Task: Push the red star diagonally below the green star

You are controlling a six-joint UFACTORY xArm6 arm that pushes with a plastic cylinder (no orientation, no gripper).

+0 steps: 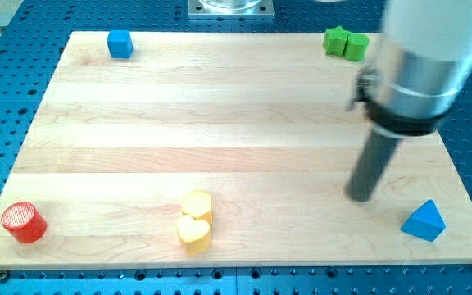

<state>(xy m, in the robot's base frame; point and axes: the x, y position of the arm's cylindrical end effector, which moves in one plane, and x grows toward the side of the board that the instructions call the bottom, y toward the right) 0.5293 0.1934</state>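
Scanning the pale wooden board point(220, 106) for the task's pieces: no red star shows anywhere. The only red piece in view is a red round block point(24, 222) at the view's bottom left corner, and it looks like a cylinder rather than a star. Whether a red star sits hidden behind the arm's bulky body at the view's upper right, we cannot tell.

The green star-shaped block point(335, 39) lies at the view's top right edge, touching a second green block point(356, 46) whose shape we cannot make out.

Our tip point(361, 197) rests on the board in the lower right, well below the green pair and just left of a blue triangular block point(424, 221). It is a bare rod with no jaws to open or close; it carries nothing and touches no block.

Key relation: the red round block lies far across the board toward the view's left, at nearly the tip's height, and the green star lies almost straight up the view from the tip.

Also on the board: a blue cube point(120, 43) at top left and two yellow blocks point(195, 221) touching at bottom centre, which sit between the tip and the red piece.
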